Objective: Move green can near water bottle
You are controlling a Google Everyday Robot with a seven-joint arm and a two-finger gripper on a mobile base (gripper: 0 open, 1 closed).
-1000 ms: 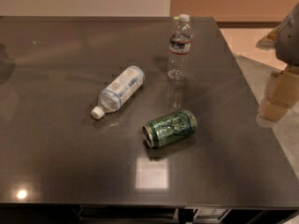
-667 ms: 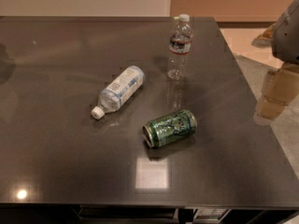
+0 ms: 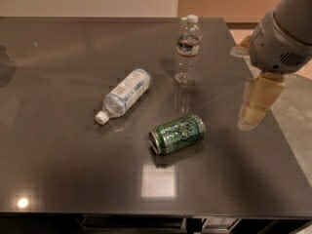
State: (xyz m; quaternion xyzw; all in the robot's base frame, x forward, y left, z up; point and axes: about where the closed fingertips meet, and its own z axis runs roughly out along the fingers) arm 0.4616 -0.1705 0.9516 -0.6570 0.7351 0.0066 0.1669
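Note:
The green can [image 3: 178, 133] lies on its side on the dark table [image 3: 58, 145], right of the middle, with its silver end facing front left. The water bottle [image 3: 187, 50], slim with a dark label band and white cap, stands upright behind the can, a good hand's width away. My gripper [image 3: 254, 112] hangs from the grey arm [image 3: 280, 38] at the right, above the table's right edge. It is to the right of the can, clear of it, and holds nothing.
A stouter clear bottle [image 3: 124, 94] with a white and light-blue label lies on its side left of the can, cap toward the front left. The table's right edge runs just beyond the gripper, with floor past it.
The arm and gripper have moved left, from beyond the right edge in over the table toward the can. The can and both bottles have not moved.

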